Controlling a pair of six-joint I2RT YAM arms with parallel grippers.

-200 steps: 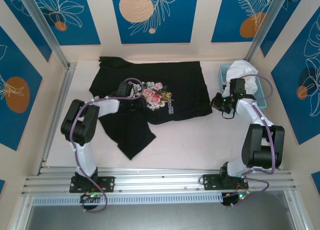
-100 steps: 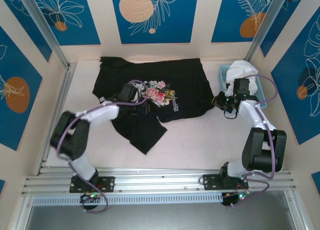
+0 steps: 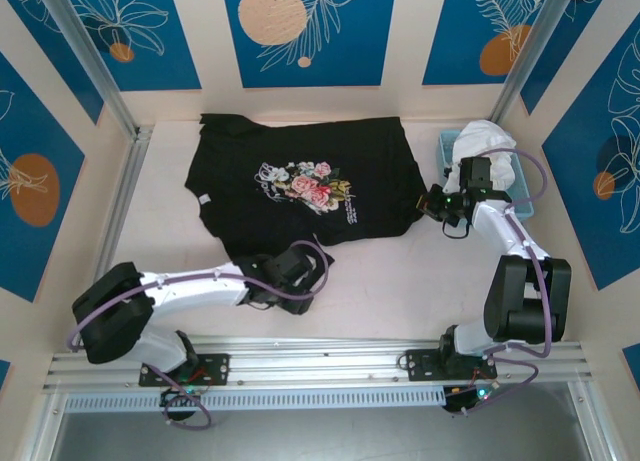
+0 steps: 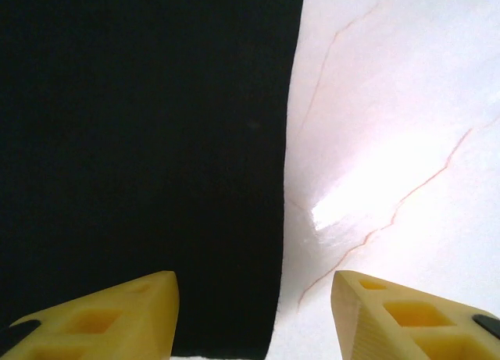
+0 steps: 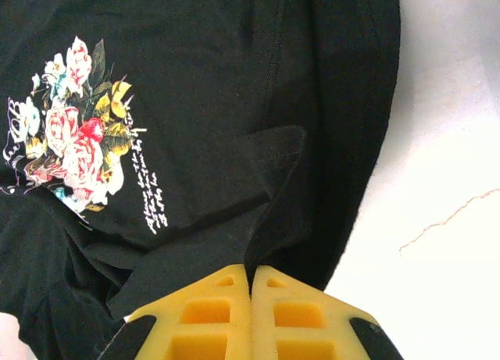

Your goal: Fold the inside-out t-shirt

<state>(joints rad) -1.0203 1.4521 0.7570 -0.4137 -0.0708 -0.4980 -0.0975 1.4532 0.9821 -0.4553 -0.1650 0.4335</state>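
Now the left gripper (image 3: 305, 271) sits low by the front rail (image 3: 330, 356), having swung down from the middle of the inside-out t-shirt (image 3: 350, 161). Its jaws stand apart over the shirt's near hem, holding nothing. The floral print (image 3: 305, 186), earlier partly covered by that arm, lies bare, and the trailing flap is partly hidden under the left gripper. The right gripper (image 3: 437, 203) stays clenched on the shirt's right edge. The shirt lies spread across the back of the table (image 3: 400, 276). Behind the right arm, a blue basket (image 3: 445, 141) holds a white garment (image 3: 487, 139).
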